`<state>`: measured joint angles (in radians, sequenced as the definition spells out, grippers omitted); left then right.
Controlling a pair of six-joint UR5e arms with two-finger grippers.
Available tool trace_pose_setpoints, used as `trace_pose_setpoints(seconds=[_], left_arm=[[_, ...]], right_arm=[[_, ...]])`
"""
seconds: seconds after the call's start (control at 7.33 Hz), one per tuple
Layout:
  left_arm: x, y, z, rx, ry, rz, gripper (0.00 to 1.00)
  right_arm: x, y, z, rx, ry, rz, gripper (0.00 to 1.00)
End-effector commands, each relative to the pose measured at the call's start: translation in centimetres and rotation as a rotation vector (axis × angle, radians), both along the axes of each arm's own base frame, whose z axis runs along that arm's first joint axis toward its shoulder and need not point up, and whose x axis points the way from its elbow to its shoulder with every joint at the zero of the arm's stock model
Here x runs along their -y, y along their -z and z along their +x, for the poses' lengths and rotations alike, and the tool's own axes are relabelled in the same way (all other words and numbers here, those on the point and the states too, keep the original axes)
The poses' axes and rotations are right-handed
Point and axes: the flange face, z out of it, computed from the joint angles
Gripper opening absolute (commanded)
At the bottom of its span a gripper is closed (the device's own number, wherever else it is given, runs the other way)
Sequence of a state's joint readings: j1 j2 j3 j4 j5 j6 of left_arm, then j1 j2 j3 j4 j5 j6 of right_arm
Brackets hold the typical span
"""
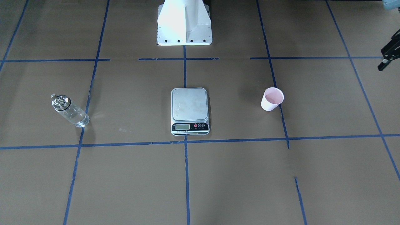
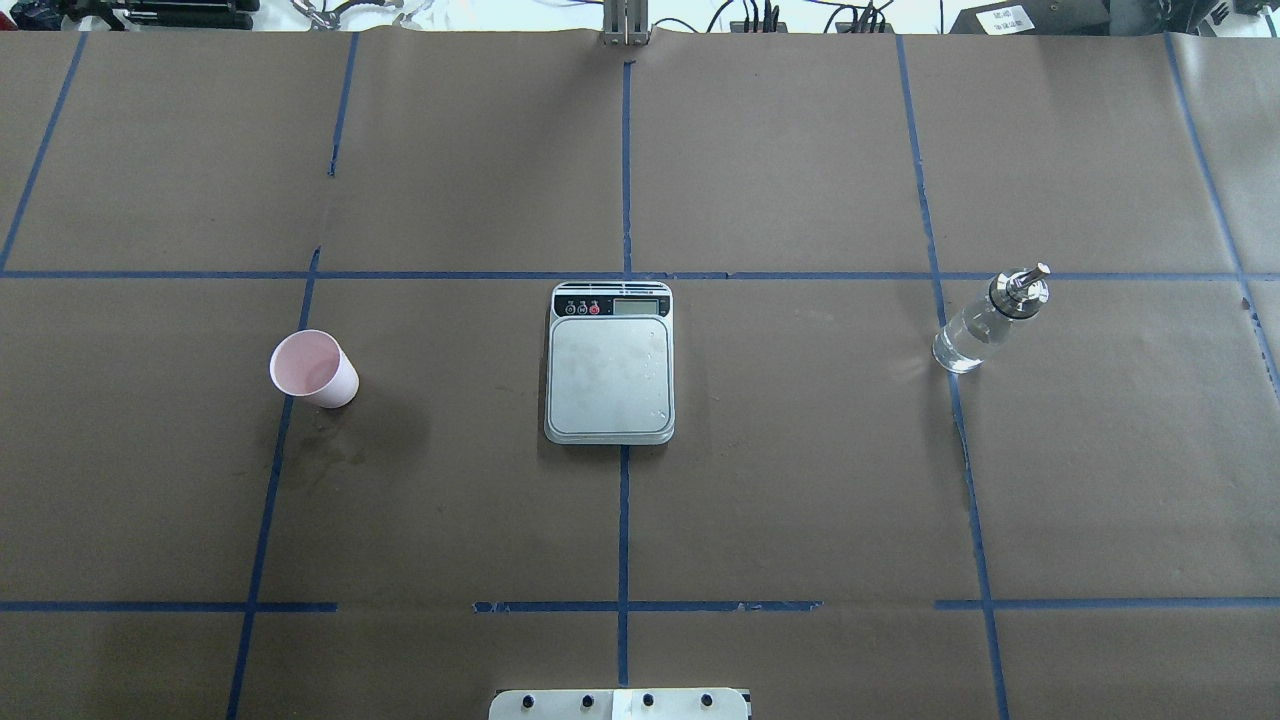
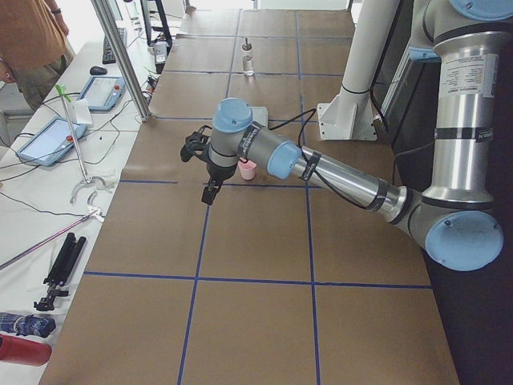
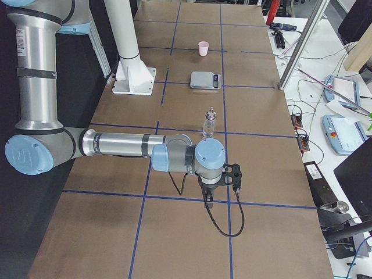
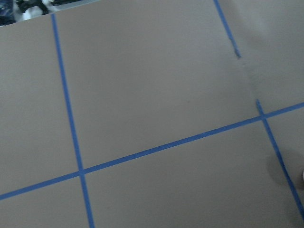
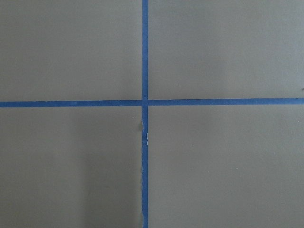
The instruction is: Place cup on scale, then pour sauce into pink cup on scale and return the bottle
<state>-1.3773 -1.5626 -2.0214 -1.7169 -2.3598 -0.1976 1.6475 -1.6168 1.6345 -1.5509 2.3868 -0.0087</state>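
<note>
Step in hand: the first, cup to scale. Nothing is gripped yet.

Tabletop [image 2: 800,500]: brown paper with a blue tape grid. Both wrist cameras show little but bare paper and tape beneath me.

Left end effector [image 1: 387,55]: it hangs above the tabletop at the outer end on my left, holding nothing. It is cut by the frame edge, so I cannot tell whether the fingers are apart or together.

Right end effector [image 4: 221,187]: it hangs above the opposite end, holding nothing. It appears only in a side view, so I cannot tell its finger state.

Scale [image 2: 609,375]: inboard of both end effectors, well apart from each, platform bare.

Bottle [image 2: 985,322]: upright, inboard of the right end effector, between it and the scale.

Cup [image 2: 313,368]: upright and seemingly empty, inboard of the left end effector, between it and the scale, well apart from both.

Next move, my judgement: bring the left end effector inboard, straddle the cup wall with fingers apart, close lightly since thin paper should crush easily, then carry it upright to the platform's middle.
</note>
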Motion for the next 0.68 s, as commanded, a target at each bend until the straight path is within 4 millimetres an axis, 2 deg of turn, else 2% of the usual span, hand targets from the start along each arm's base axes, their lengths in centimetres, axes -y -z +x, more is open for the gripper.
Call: trace_pose_setpoints(seconds=[0.0,0.14,0.27,0.55], left_arm=[[-0.2,2.1,5.8,-0.109,-0.075,-0.102,1.0],[0.0,4.2,9.8,-0.154,-0.014,-0.246,1.0],[0.0,5.5,14.1,-0.12,0.074,-0.319,1.0],[-1.8,5.9,21.6,-0.091,0.227,-0.456,1.0]], right_arm=[[0.0,0.0,0.0,0.003,0.0,0.0,1.0],[0.0,0.0,0.0,0.003,0.0,0.0,1.0],[0.1,0.1,0.0,0.003,0.0,0.003,1.0],[0.2,0.3,0.0,0.001,0.0,0.007,1.0]])
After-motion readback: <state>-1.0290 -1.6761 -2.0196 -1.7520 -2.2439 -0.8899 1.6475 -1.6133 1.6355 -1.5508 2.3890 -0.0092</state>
